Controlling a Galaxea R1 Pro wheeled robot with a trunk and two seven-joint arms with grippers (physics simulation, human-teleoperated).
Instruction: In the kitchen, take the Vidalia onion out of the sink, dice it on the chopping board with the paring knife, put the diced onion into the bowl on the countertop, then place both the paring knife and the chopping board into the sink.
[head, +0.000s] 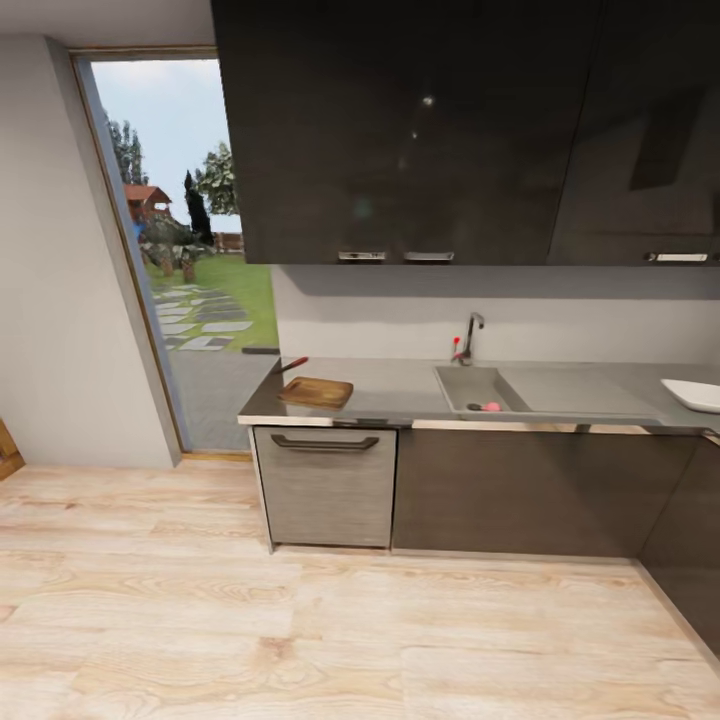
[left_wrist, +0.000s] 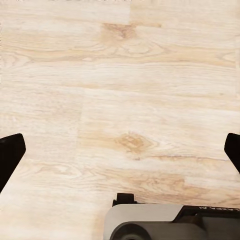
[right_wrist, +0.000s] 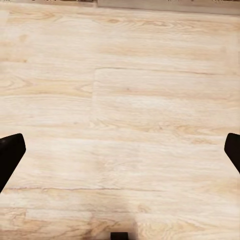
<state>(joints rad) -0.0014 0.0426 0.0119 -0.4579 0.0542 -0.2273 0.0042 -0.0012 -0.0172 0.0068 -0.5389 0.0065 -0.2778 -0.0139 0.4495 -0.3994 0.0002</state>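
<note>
Across the room runs the grey countertop (head: 400, 385). Its steel sink (head: 470, 385) has a chrome tap (head: 468, 338), and the pinkish Vidalia onion (head: 492, 407) lies in the basin. At the counter's left end rests the brown chopping board (head: 316, 392), with the red-handled paring knife (head: 291, 366) just behind it. The white bowl (head: 693, 394) sits at the far right. My left gripper (left_wrist: 120, 150) hangs open over the wooden floor, dark fingertips (left_wrist: 10, 155) far apart. My right gripper (right_wrist: 120, 150) is likewise open above the floor, holding nothing.
Dark wall cabinets (head: 420, 130) hang over the counter. Below it are dark base cabinets (head: 530, 490) and a steel front with a bar handle (head: 325, 443). A glass door (head: 190, 260) to a garden stands at the left. Pale wood floor (head: 300, 630) stretches between me and the counter.
</note>
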